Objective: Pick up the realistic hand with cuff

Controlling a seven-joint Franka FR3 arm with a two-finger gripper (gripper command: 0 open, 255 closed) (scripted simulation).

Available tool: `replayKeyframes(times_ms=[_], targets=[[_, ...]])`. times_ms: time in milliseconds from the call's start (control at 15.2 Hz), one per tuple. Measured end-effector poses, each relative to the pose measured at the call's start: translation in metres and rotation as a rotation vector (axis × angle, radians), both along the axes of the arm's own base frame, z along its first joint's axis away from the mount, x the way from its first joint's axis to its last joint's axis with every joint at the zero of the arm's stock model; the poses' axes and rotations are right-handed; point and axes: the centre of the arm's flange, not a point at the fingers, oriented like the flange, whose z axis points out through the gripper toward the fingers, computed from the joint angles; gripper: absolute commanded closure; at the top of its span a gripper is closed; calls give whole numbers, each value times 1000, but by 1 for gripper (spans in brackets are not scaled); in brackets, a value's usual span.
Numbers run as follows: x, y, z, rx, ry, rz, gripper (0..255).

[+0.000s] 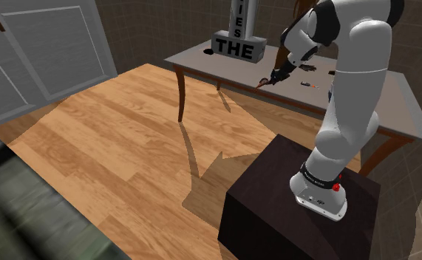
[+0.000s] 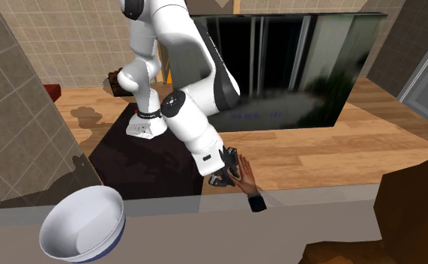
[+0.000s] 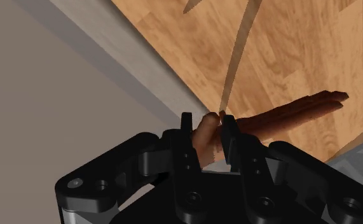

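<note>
The realistic hand with cuff (image 2: 243,180) lies at the worktop's (image 2: 317,217) near edge in the second exterior view. Its brown fingers point toward eleven o'clock and its dark cuff sits at the five o'clock end, touching the grey lip. The arm's black hand (image 2: 227,174) is clenched on it. In the wrist view the two fingers (image 3: 186,130) clasp a rounded brown part, probably the thumb or the palm's edge, while the model's long fingers (image 3: 288,109) jut past the worktop (image 3: 59,83) over the floor. I cannot tell whether the model is lifted clear or resting on the edge. It looks like a stiff, light moulding with smooth skin, so it should not sag but could swivel or slip in so narrow a hold. The palm or the cuff would probably give surer purchase. In the shoulder view the hand (image 1: 279,74) works at the plain grey worktop (image 1: 202,59), with a lettered block (image 1: 239,48) at ten o'clock from it and small dark items (image 1: 309,83) at three o'clock. A white bowl (image 2: 82,225) sits at eight o'clock from the hand in the second exterior view. The room has a wooden plank floor (image 1: 128,140), tiled walls and a dark stand (image 1: 276,199).
</note>
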Motion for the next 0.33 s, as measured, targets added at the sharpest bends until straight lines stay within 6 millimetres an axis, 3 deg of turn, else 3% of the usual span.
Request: replayKeyframes(times_ms=[330], targets=[[-1, 2, 24, 0, 0, 0, 255]])
